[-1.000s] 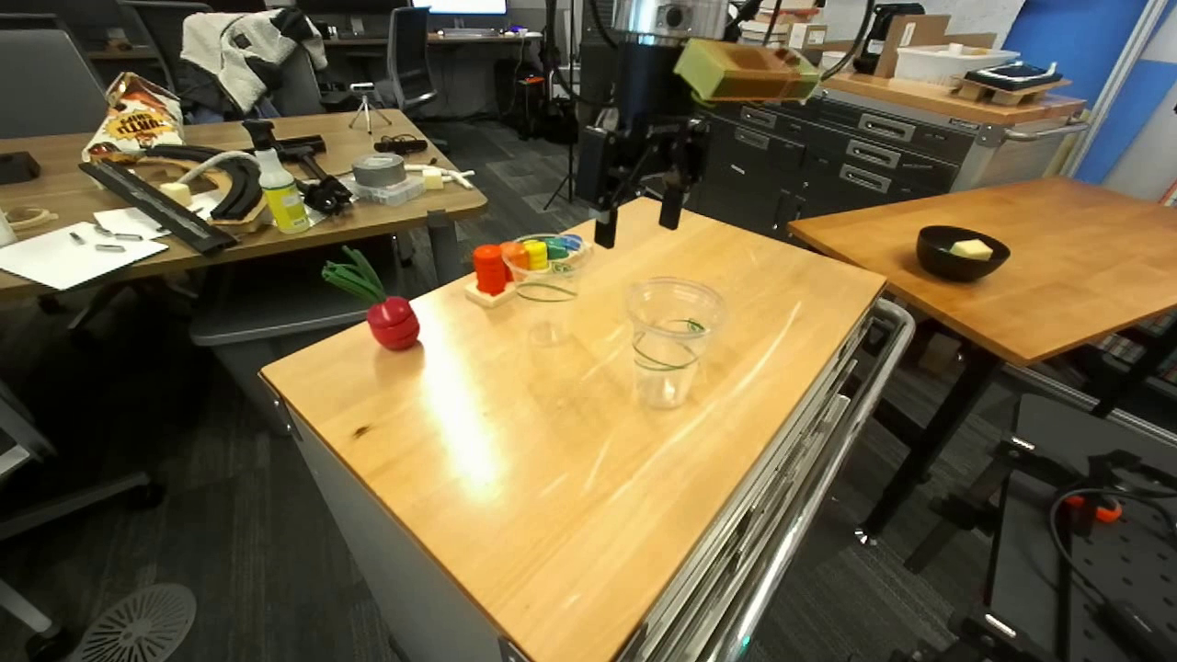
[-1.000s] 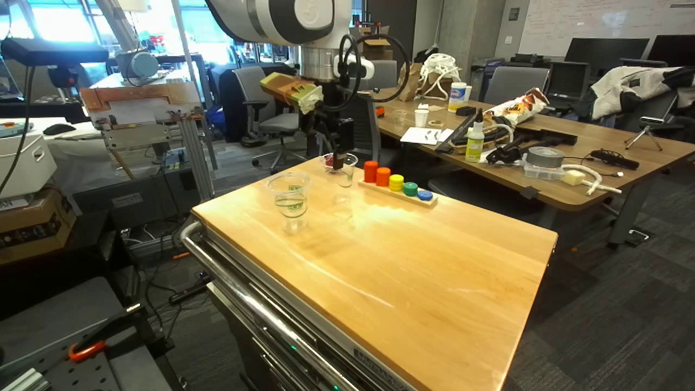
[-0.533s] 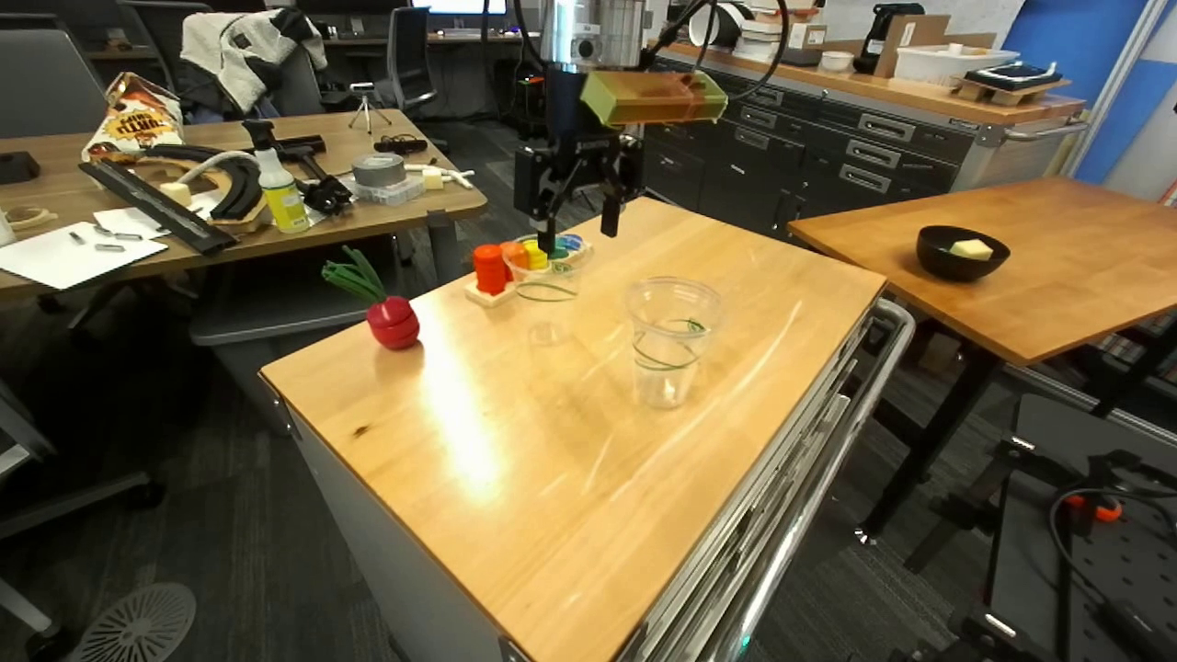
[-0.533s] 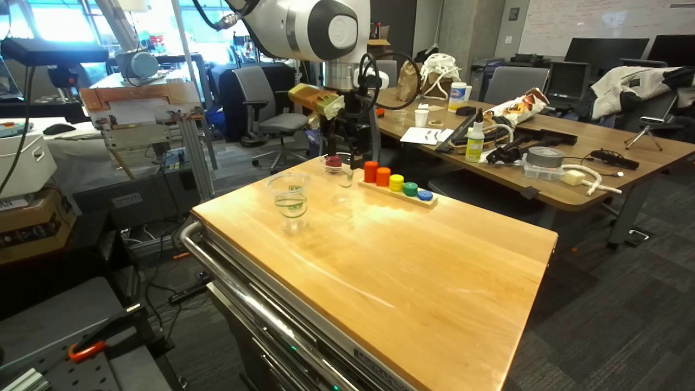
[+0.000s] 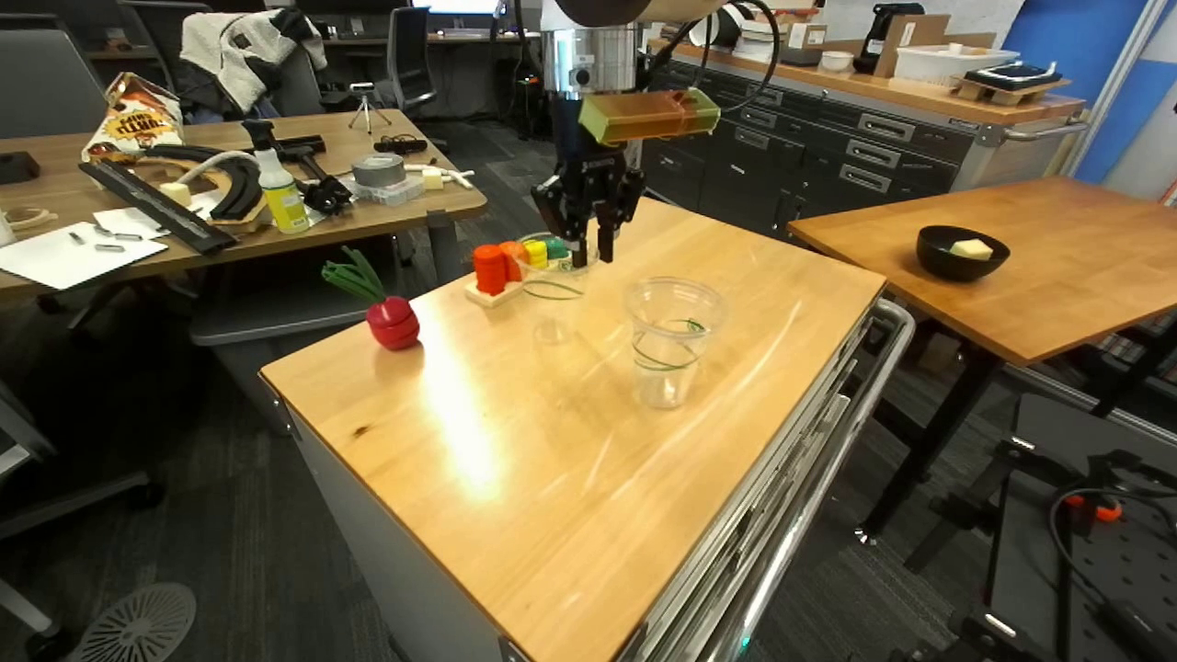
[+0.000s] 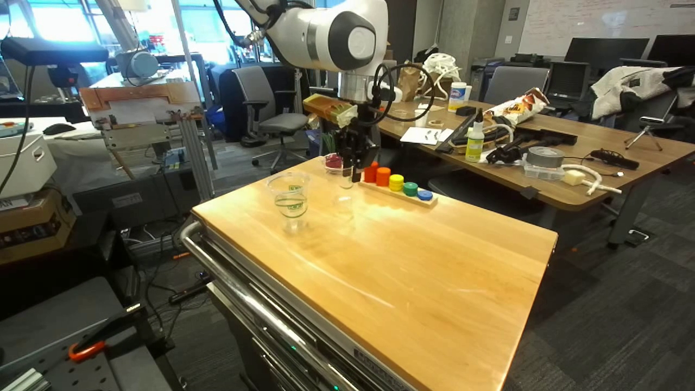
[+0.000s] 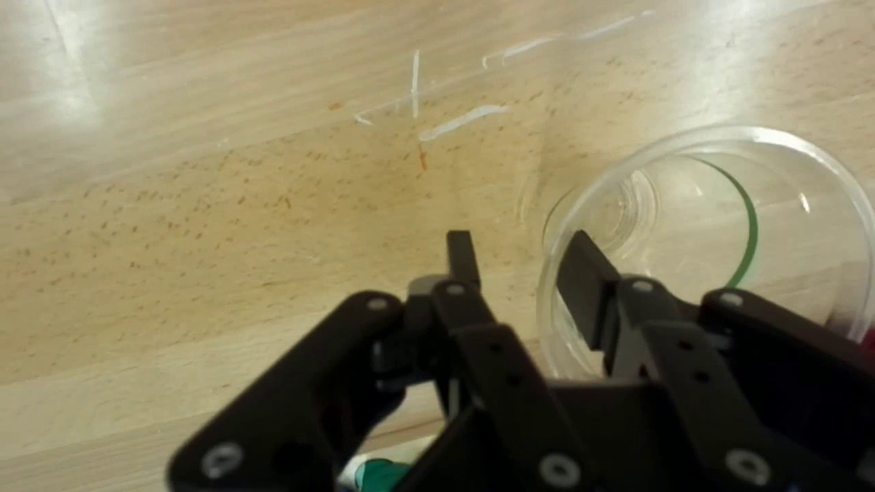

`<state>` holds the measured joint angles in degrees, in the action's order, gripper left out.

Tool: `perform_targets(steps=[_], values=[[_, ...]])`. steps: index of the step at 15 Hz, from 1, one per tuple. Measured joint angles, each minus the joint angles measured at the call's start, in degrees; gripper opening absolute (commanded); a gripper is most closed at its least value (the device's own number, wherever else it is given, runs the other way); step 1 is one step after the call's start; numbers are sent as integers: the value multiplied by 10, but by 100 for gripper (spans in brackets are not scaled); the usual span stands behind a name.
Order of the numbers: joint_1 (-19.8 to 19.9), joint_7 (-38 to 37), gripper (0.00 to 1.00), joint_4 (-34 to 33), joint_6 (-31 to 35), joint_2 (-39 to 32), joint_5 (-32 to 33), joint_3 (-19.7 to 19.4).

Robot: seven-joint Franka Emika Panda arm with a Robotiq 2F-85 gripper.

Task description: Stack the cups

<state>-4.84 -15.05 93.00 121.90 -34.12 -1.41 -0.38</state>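
Gripper (image 7: 525,273): closing. Jaws stand apart, with a gap visible between the black fingers (image 7: 588,294). A tinted yellow block (image 5: 648,117) is mounted on the arm above.

First clear cup (image 7: 711,232): upright on the wooden worktop (image 5: 570,496), at the fingertips. In the wrist view its rim line runs between the fingers; one finger appears within the rim's outline, the other outside it. Contact with the cup wall cannot be told.

Stacking toy (image 6: 398,184): wooden strip bearing red, orange, yellow, green and blue pieces; stands just beside the first cup. In both exterior views the gripper covers part of it. Whether toy and cup touch cannot be told.

Second clear cup (image 5: 671,345): upright on the same worktop, near the first cup but apart from it, on the side toward the metal rail (image 6: 244,297).

Toy radish (image 5: 394,322): red with green leaves, near the worktop edge, apart from both cups.

Farther out, a separate table (image 5: 1085,239) carries a black bowl (image 5: 961,273) holding a pale yellow piece (image 5: 970,249). A long desk (image 6: 654,157) carries a spray bottle (image 6: 474,144), a tape roll (image 6: 545,156) and a snack bag (image 6: 518,108).
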Motion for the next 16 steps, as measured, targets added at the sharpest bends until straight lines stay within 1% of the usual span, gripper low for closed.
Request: perform_targets(steps=[1, 2, 6, 9, 12, 16], values=[[0, 0, 1, 0, -3, -6, 0, 0], [0, 0, 0, 0, -5, -11, 0, 0], [0, 0, 2, -7, -10, -17, -3, 3], [-2, -5, 2, -15, -23, -8, -5, 4], [1, -26, 2, -17, -67, 30, -8, -1], [13, -69, 2, -6, -148, 121, -9, -25]])
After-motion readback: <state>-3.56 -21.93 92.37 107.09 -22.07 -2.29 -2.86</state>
